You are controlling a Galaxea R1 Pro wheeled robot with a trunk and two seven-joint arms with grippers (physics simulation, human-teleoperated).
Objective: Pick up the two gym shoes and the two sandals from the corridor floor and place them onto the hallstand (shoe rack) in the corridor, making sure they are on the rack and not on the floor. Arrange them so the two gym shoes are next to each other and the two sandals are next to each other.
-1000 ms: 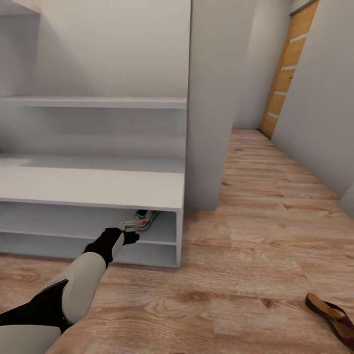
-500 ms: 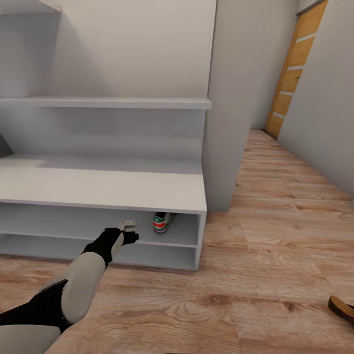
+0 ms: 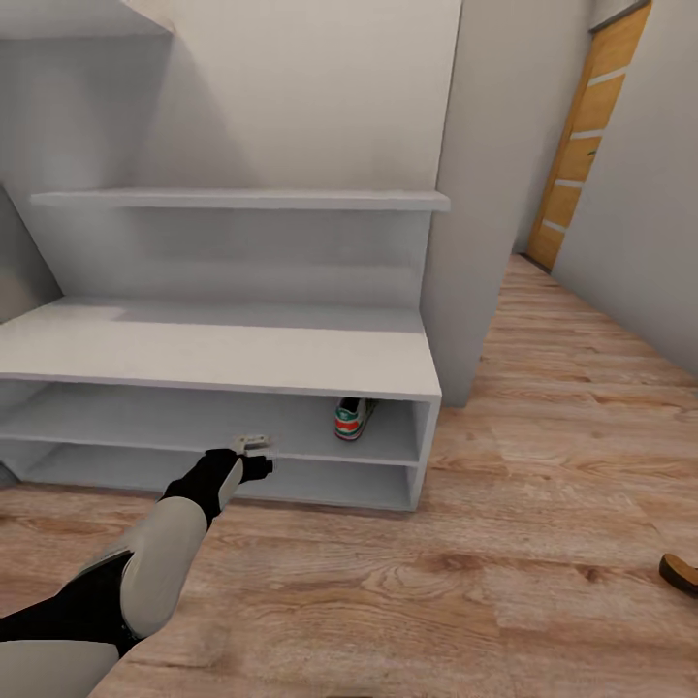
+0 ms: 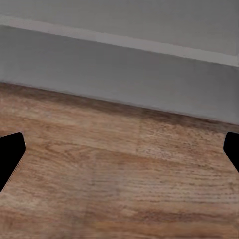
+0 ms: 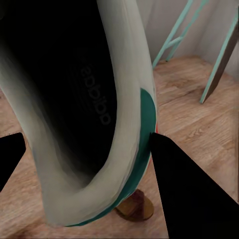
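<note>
Sliding rightward in the head view since a second ago, the shoe rack [image 3: 291,354] now shows more of its left end, a shift of the camera and not of the furniture. One gym shoe [image 3: 354,418] is sitting on the rack's upper open shelf near the right end, heel facing out, green and red showing. It was just beside the left gripper [image 3: 254,448] a second ago; now the two are well apart. That gripper is hanging in front of the shelf edge, just above the wooden floor [image 3: 543,465]. In the left wrist view its fingertips [image 4: 11,152] are spread wide, with only floor planks and the rack's grey base between them.

In the right wrist view, the right gripper [image 5: 84,164] is pinching the second gym shoe [image 5: 124,124] by its heel collar, one finger [image 5: 184,194] pressing on the cream and green outside of the shoe. A brown sandal [image 5: 134,206] is lying on the floor below it. Another sandal tip [image 3: 682,572] is peeking in at the head view's right edge, on the floor well apart from the rack.
</note>
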